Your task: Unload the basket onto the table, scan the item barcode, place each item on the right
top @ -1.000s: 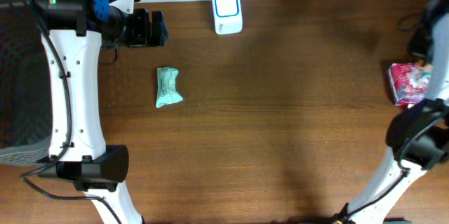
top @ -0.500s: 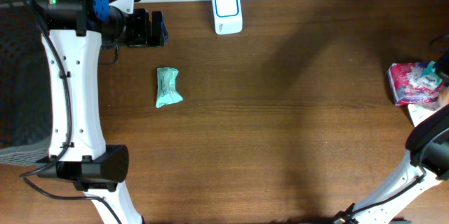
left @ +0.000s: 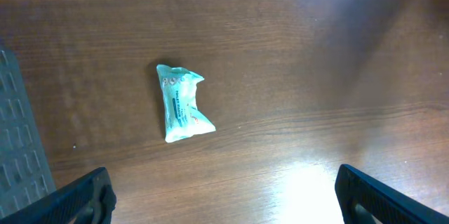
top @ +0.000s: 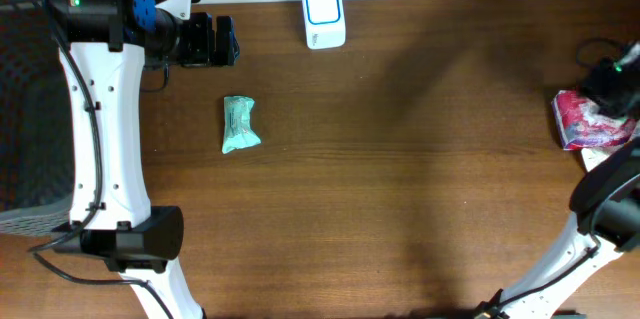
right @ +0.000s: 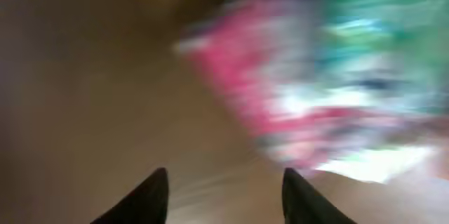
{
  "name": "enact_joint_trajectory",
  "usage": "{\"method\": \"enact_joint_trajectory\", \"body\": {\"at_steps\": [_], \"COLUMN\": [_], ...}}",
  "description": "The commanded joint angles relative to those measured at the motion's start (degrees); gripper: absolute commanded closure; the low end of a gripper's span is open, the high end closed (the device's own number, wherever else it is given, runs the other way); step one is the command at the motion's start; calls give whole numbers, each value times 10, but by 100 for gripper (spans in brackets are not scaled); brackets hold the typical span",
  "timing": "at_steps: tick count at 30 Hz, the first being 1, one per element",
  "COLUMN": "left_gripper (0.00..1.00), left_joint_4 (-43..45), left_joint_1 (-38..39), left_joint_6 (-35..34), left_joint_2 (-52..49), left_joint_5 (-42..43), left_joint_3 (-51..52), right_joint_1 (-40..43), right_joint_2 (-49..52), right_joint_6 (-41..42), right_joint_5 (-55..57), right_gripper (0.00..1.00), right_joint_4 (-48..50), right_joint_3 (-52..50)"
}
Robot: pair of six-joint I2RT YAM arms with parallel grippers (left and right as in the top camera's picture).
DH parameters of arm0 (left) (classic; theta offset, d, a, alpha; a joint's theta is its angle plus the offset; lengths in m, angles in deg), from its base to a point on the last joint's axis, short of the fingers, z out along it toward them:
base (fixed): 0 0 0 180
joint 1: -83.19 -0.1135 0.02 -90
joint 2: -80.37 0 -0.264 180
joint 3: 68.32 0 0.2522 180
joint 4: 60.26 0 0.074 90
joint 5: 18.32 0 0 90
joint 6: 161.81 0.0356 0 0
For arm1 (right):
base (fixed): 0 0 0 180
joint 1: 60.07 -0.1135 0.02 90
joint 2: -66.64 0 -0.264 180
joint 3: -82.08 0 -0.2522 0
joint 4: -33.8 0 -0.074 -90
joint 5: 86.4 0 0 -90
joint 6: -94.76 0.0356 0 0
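Overhead view puts the pink packet (top: 585, 121) at the right edge of the table (top: 400, 179), with the right claw (right: 224, 199) close over its far corner; whether it touches the wrapper I cannot tell. The right wrist view is badly smeared, yet the two dark tips stand apart with bare wood between them, pinching nothing. The packet lies just ahead of them and to the right. The scanner (top: 324, 16) sits well apart from it, at the table's far edge toward the left. The left claw (left: 224, 199) is spread wide and empty above a green packet (left: 181, 103), whose long axis runs roughly away from it. For the pink packet the right arm is plainly nearer.
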Motion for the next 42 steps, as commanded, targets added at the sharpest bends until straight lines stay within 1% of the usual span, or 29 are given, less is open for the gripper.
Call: {"method": "enact_joint_trajectory", "body": {"at_steps": [1,2,3,5,9,10,11,13,17,20,23,25,30,34,38,42], "left_gripper": [1,1,1,1,1,1,1,1,1,1,1,1,1,1,1,1], "left_joint_4": [1,1,1,1,1,1,1,1,1,1,1,1,1,1,1,6], "left_joint_1": [-3,-3,-3,-3,-3,-3,-3,-3,-4,-3,-3,-3,-3,-3,-3,-3], "left_joint_6": [-2,-2,-2,-2,-2,-2,-2,-2,-2,-2,-2,-2,-2,-2,-2,-2], "left_joint_2": [-3,-3,-3,-3,-3,-3,-3,-3,-3,-3,-3,-3,-3,-3,-3,-4], "left_joint_5": [0,0,0,0,0,0,0,0,0,0,0,0,0,0,0,3], "left_joint_3": [0,0,0,0,0,0,0,0,0,0,0,0,0,0,0,0], "right_joint_1": [-63,-84,-125,-180,-311,-351,-394,-443,-498,-493,-457,-419,-312,-249,-223,-220], "right_joint_2": [-28,-28,-26,-22,-8,-1,9,23,25,25,25,25,25,25,25,25], "right_joint_6": [-34,-34,-34,-34,-29,-23,9,35,35,35,35,35,35,35,35,35], "right_joint_5": [-244,-253,-253,-253,-253,-253,-253,-251,-200,-170,-126,-88,-33,-31,-31,-31], "right_gripper": [18,7,1,1,1,1,1,1,1,1,1,1,1,1,1,1], "right_joint_4": [-21,-21,-18,0,68,93,119,148,156,115,56,17,-38,-39,-35,-35], "right_joint_3": [13,11,10,10,10,10,10,10,10,10,10,10,10,10,10,10]}}
